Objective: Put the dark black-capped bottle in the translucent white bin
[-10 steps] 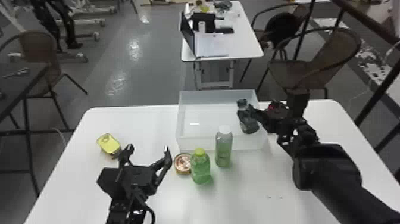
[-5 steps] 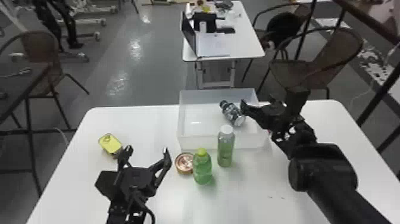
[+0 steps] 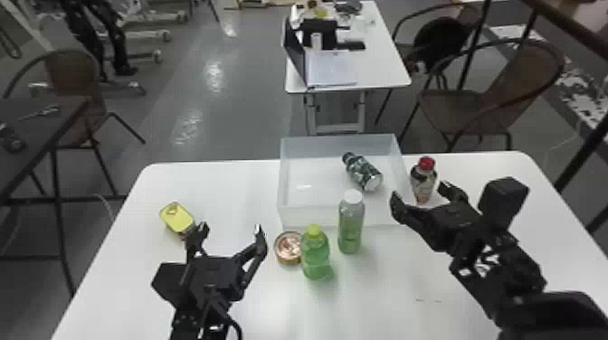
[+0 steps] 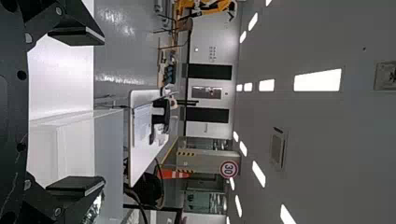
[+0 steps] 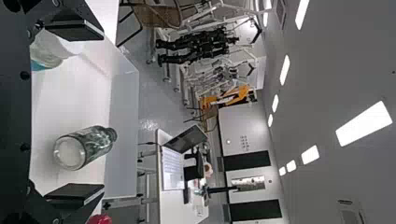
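Yellow tin just beyond left gripper — fingers spread wide, nothing held. Round tin, green bottle, white-capped bottle between it and right gripper. Translucent white bin left of right gripper, dark black-capped bottle lying inside. Right gripper wide open, empty — red-capped bottle upright just beyond.
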